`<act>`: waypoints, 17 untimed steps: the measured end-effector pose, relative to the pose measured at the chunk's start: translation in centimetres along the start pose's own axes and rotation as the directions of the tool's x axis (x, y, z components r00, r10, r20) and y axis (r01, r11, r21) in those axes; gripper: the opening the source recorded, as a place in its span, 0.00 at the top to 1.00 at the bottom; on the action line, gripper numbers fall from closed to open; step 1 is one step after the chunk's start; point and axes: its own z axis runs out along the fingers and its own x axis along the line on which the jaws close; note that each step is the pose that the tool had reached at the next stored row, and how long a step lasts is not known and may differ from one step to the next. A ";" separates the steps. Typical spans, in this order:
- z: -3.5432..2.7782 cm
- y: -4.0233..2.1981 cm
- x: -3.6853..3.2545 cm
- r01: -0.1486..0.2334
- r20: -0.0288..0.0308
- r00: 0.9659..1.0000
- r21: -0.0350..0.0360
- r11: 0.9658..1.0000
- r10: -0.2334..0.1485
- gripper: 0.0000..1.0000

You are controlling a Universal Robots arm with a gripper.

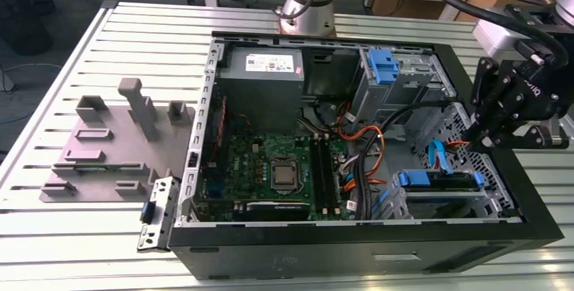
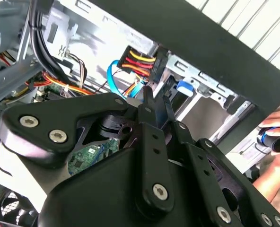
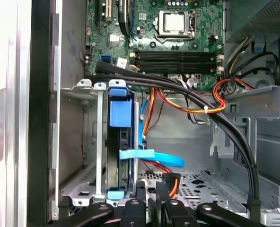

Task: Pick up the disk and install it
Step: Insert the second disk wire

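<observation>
1. Our claw (image 3: 152, 198) sits closest to us, its fingers (image 2: 147, 101) pressed nearly together, holding nothing.
2. We see the disk (image 3: 118, 156) standing on edge in its cage (image 3: 81, 142), just beside our claw.

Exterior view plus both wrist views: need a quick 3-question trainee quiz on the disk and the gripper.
1. True or false: the disk lies on the grey fixture outside the case.
2. In the exterior view, the gripper is nearest to: A) the power supply, B) the drive cage, C) the grey fixture.
3. Fill in: in the first wrist view, the flat cable beside the disk is ____ in colour.

Key: 1 false, it sits in the drive cage inside the case; 2 B; 3 blue.
</observation>
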 end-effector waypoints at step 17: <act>0.21 -1.12 -0.27 0.001 0.000 1.000 -0.001 1.000 -0.001 0.76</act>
